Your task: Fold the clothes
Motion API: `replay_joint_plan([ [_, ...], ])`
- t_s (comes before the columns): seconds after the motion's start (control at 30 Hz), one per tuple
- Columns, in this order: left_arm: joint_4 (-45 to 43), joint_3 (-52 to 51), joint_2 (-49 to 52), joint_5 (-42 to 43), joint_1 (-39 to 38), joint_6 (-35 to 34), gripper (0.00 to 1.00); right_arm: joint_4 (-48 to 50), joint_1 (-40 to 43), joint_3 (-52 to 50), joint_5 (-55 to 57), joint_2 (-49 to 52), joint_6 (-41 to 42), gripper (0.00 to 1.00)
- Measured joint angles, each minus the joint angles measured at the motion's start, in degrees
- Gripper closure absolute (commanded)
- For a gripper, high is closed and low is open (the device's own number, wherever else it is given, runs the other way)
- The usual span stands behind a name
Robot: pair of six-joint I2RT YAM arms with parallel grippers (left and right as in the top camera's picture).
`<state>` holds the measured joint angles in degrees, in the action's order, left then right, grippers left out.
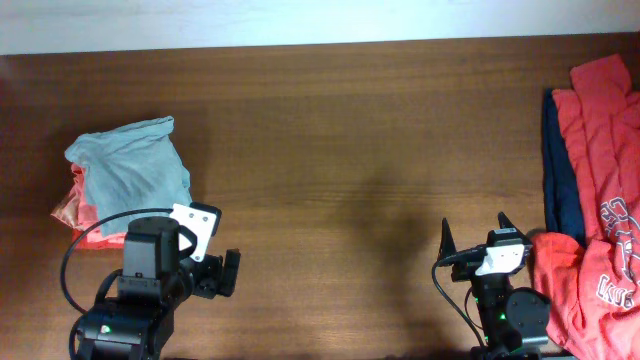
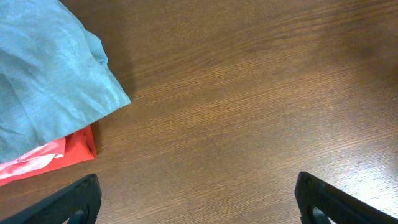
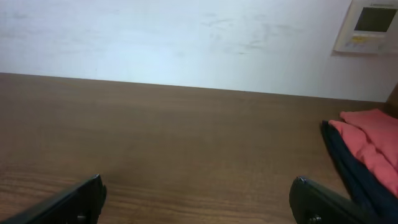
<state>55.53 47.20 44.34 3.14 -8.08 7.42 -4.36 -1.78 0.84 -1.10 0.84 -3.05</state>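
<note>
The left gripper's (image 2: 198,205) 2 fingers (image 2: 69,200) stand spread wide and pinch nothing, with only bare table (image 2: 249,93) between them. The right gripper (image 3: 199,205) is spread just as wide and is also empty, pointing low along the wood toward the white wall (image 3: 186,37). Just beyond the left gripper, up and to its left, the grey-blue T-shirt (image 1: 130,165) lies in a compact, slightly rumpled bundle. It sits on a coral-red shirt (image 1: 78,212) whose edge shows beneath it. At the far right edge, beside the right arm, is a loose heap. It holds a coral-red top shirt (image 1: 600,130), a navy shirt (image 1: 560,170) under its left border, and a white-printed coral-red shirt (image 1: 605,275) just beside the arm's base. This looks like a pause between garments: the left stack seems finished and the right heap has not been started. The next move probably falls to the right arm, which would turn toward the heap, pinch 1 layer only at an edge, and draw it onto the wood between the 2 heaps. The risk there is catching 2 shirts at once.
</note>
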Motion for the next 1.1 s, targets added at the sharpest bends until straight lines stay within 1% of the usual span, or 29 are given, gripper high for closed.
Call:
replay_joint_plan([
  [0.5,0.0,0.0,-0.07,0.0,0.0,0.0,0.01,0.0,0.0,0.0,0.0,0.0,0.04,0.01],
  [0.67,-0.39,-0.24,-2.19,-0.5,0.0,0.02,0.01,0.0,0.0,0.0,0.0,0.0,0.02,0.01],
  [0.77,-5.11,-2.86,-5.95,-0.85,0.0,0.04,0.01,0.0,0.0,0.0,0.0,0.0,0.07,0.01],
  [0.9,-16.2,-10.38,-12.48,-1.33,0.0,0.04,0.01,-0.02,-0.02,-0.02,0.0,0.0,0.04,0.01],
  [1.1,-40.96,-28.55,-21.7,-1.73,0.0,0.04,0.01,-0.02,0.0,-0.02,0.0,0.0,0.07,0.01],
])
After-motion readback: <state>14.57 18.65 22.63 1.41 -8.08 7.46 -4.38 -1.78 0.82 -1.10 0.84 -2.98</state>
